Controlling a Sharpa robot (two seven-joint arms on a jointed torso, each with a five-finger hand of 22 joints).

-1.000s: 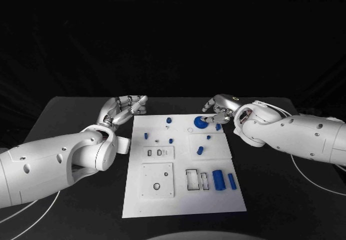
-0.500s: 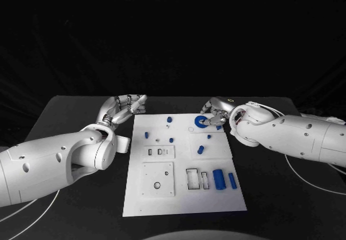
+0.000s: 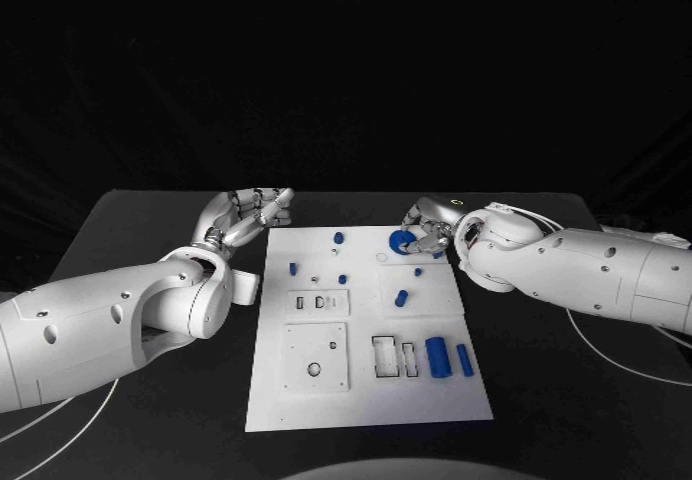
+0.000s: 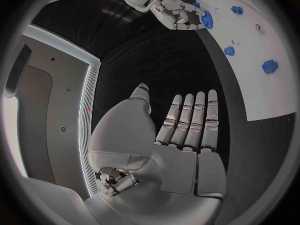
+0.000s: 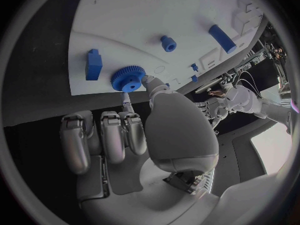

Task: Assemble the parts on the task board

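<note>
At the far right corner of the smooth white board (image 3: 368,330), the right hand (image 3: 430,226) pinches a toothed blue gear (image 5: 128,78) between thumb and fingertip. The left hand (image 3: 248,215) hovers beside the board's far left corner above the matte black desk (image 3: 144,215), metal fingers (image 4: 190,120) straight and together, holding nothing.

A robotics lab: black-draped table (image 3: 144,215), white task board (image 3: 368,400), cables (image 3: 635,365).

Black table (image 3: 173,400); white task board (image 3: 364,405) flat, apparently centred.
</note>
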